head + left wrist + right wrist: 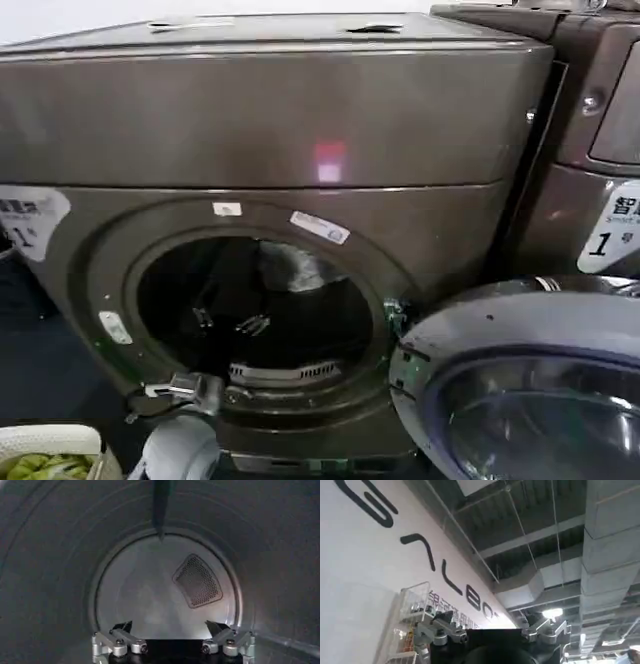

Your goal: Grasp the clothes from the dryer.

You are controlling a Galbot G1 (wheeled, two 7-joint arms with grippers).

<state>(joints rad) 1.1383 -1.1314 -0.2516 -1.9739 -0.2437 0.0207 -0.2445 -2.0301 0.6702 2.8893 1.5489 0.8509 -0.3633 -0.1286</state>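
Note:
The dryer (pixel 280 110) is a large bronze-grey machine with a red light and a round port (pixel 255 305) standing open. My left gripper (pixel 228 322) reaches inside the dark drum. In the left wrist view the left gripper (pixel 169 626) is open, its fingertips (pixel 123 626) spread wide with nothing between them, facing the pale back wall (pixel 145 590) of the drum. The clothes are in the basket. My right gripper (pixel 488 615) is open and empty, held away from the dryer and pointing up toward a lettered wall and the ceiling.
The dryer's round door (pixel 520 380) hangs open at the lower right. A second machine (pixel 600 150) stands to the right. A white basket (pixel 50 440) with yellow-green fabric sits at the lower left. Inside the drum are a perforated vent (pixel 198 580) and a dark rib (pixel 161 505).

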